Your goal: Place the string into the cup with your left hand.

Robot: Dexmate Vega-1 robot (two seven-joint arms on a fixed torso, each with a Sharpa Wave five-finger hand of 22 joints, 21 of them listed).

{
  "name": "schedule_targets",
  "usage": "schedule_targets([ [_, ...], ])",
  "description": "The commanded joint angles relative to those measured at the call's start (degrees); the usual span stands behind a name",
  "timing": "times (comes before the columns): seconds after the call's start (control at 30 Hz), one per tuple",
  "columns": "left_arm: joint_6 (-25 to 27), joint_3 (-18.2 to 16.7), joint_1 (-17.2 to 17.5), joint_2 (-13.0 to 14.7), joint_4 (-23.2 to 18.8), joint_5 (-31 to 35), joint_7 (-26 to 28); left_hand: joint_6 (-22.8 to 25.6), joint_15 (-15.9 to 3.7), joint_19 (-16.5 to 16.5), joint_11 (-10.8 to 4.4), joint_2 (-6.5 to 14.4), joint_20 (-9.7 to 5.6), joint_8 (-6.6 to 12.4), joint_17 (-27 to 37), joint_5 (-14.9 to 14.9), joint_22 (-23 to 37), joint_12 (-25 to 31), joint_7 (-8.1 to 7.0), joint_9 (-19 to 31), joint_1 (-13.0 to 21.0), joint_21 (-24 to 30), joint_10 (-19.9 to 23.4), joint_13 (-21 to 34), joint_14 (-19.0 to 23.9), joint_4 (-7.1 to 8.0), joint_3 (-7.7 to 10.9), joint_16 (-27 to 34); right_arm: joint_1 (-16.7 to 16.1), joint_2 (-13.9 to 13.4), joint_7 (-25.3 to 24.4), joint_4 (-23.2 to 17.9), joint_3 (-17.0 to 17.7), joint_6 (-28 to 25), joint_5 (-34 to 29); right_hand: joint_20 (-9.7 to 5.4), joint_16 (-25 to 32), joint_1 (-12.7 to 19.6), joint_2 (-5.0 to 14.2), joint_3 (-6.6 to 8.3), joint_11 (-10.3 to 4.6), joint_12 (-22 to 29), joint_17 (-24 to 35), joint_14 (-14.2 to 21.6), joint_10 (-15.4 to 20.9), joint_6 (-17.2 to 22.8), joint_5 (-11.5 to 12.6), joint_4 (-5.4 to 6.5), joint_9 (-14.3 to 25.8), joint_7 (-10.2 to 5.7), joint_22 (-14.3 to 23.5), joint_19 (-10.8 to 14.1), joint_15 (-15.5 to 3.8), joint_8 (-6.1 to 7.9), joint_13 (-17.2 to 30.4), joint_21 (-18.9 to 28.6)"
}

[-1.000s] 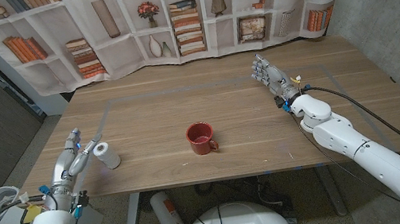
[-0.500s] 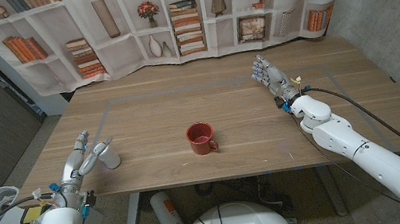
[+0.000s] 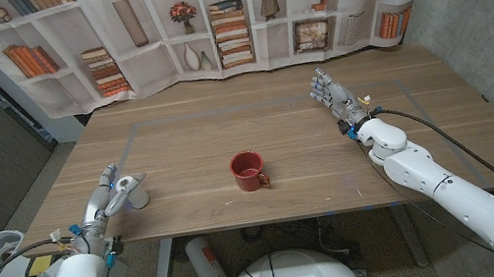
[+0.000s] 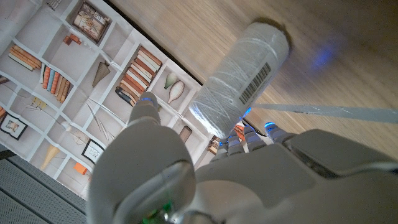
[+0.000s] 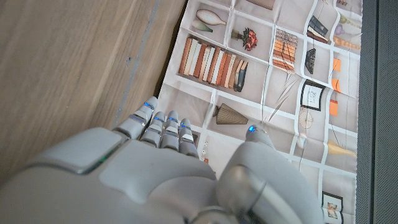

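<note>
1. The left hand (image 3: 111,194) has its fingers (image 4: 149,124) spread on either side of the spool of string (image 3: 136,192); in the left wrist view the thumb side stands to one flank of the white spool (image 4: 239,78) and the other fingertips reach near its top end; whether they press it yet I cannot tell, so I read this as a grasp being formed, not a hold.
2. The spool stands upright on the wooden table (image 3: 276,134), near the robot's left edge, its barcode label facing the wrist camera; standing like this, it offers its round flanks to a pinch across its width, which is likely why the hand comes at it from the side with fingers parted.
3. The red cup (image 3: 248,171) stands upright with its mouth open, well apart from the spool toward the table's middle; judged from this, the carry to the cup is not yet begun.
4. The left arm reaches in low from the near left corner, wrist close to the table's edge, hand aimed toward the spool.
5. The right hand (image 3: 333,95) holds nothing; its fingers are straight and close together, thumb apart, in the right wrist view (image 5: 161,162); it waits at the far right, well apart from the cup.
</note>
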Motion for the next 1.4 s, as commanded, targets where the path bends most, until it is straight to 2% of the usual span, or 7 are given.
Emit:
schedule_targets([
  [0.03, 3.34, 0.67, 0.02, 0.12, -1.78, 1.52, 1.92, 0.97, 0.27, 0.07, -0.1, 0.39, 0.32, 0.68, 0.21, 0.27, 0.05, 0.48, -0.13, 0.07, 1.56, 0.26, 0.98, 0.19, 0.67, -0.66, 0.43, 0.41, 0.43, 0.82, 0.46, 1.42, -0.36, 0.43, 0.14, 0.08, -0.03, -0.01, 0.48, 0.14, 0.01, -0.27, 0.35, 0.17, 0.47, 0.43, 0.22, -0.26, 0.13, -0.15, 0.29, -0.16, 0.28, 0.02, 0.27, -0.16],
  [0.4, 6.3, 0.89, 0.32, 0.44, -3.38, 2.51, 2.28, 6.17, -1.29, 5.83, -1.08, 1.21, 0.66, 1.83, 0.17, -0.11, 0.08, 1.6, -0.4, 0.07, 6.44, 1.68, 5.43, 0.23, 4.32, -1.62, 1.37, 0.95, 0.27, 0.99, 0.72, 1.88, -0.28, 0.8, 0.36, 0.18, 0.01, -0.06, 0.51, 0.07, 0.03, -0.24, 0.36, 0.3, 0.55, 0.47, 0.23, -0.28, 0.13, -0.31, 0.29, -0.24, 0.33, 0.04, 0.28, -0.18],
  [0.63, 6.23, 1.04, 0.34, 0.29, -3.49, 3.19, 2.81, 11.77, -2.45, 12.22, -3.38, 1.96, 0.77, 2.93, 0.5, -0.68, 0.48, 2.92, -0.44, 0.2, 9.57, 3.29, 11.41, 0.39, 10.67, -1.39, 1.96, 2.23, 0.15, 1.14, 0.93, 2.08, -0.31, 0.89, 0.57, 0.26, 0.01, -0.07, 0.53, 0.05, 0.07, -0.24, 0.37, 0.31, 0.55, 0.51, 0.23, -0.29, 0.14, -0.29, 0.3, -0.27, 0.3, 0.05, 0.28, -0.18],
  [0.8, 6.59, 1.12, 0.47, -0.41, -3.98, 3.53, 3.79, 14.86, -3.1, 14.57, -3.82, 2.43, 0.53, 3.63, 0.7, -1.09, 0.73, 3.59, -1.26, 0.28, 10.83, 3.94, 14.47, 0.55, 13.66, -1.25, 2.29, 2.82, 0.34, 1.21, 1.21, 2.31, -0.42, 0.9, 0.55, 0.27, 0.01, -0.09, 0.55, 0.02, 0.0, -0.24, 0.37, 0.34, 0.55, 0.53, 0.23, -0.31, 0.14, -0.3, 0.3, -0.29, 0.3, 0.06, 0.28, -0.18],
  [1.0, 7.06, 1.21, 0.52, -0.66, -4.56, 3.44, 3.79, 19.84, -5.65, 19.85, -6.55, 3.21, 3.41, 4.8, 1.16, -2.06, 1.34, 4.37, -3.44, 0.43, 12.78, 5.96, 19.11, 0.91, 20.72, -1.03, 2.87, 4.53, 0.59, 1.37, 1.67, 2.75, -0.55, 0.89, 0.69, 0.24, 0.01, -0.14, 0.56, -0.02, 0.12, -0.26, 0.38, 0.36, 0.53, 0.59, 0.23, -0.3, 0.14, -0.36, 0.31, -0.29, 0.29, 0.08, 0.28, -0.18],
  [1.1, 7.03, 1.7, 0.35, -1.12, -4.55, 4.24, 4.96, 23.41, -6.8, 22.41, -8.03, 3.73, 3.33, 5.95, 1.67, -2.71, 1.69, 4.98, -4.55, 0.55, 13.82, 7.15, 22.05, 1.42, 23.92, -0.92, 3.29, 5.36, 0.68, 1.41, 1.91, 2.99, -0.61, 0.87, 0.73, 0.26, 0.02, -0.17, 0.56, -0.03, 0.06, -0.26, 0.39, 0.38, 0.51, 0.56, 0.23, -0.3, 0.14, -0.36, 0.31, -0.31, 0.25, 0.06, 0.28, -0.18],
  [1.4, 6.37, 2.75, -0.27, -2.73, -4.55, 5.3, 8.21, 27.31, -7.02, 26.19, -9.16, 5.37, 3.39, 7.35, 2.63, -3.76, 2.27, 5.77, -5.95, 0.64, 15.79, 9.18, 25.61, 2.28, 27.75, -0.91, 4.48, 6.67, 0.64, 1.32, 2.39, 3.41, -0.51, 0.96, 1.0, 0.26, 0.02, -0.28, 0.58, -0.12, 0.15, -0.25, 0.4, 0.41, 0.54, 0.56, 0.22, -0.28, 0.15, -0.4, 0.32, -0.3, 0.29, 0.06, 0.29, -0.16],
])
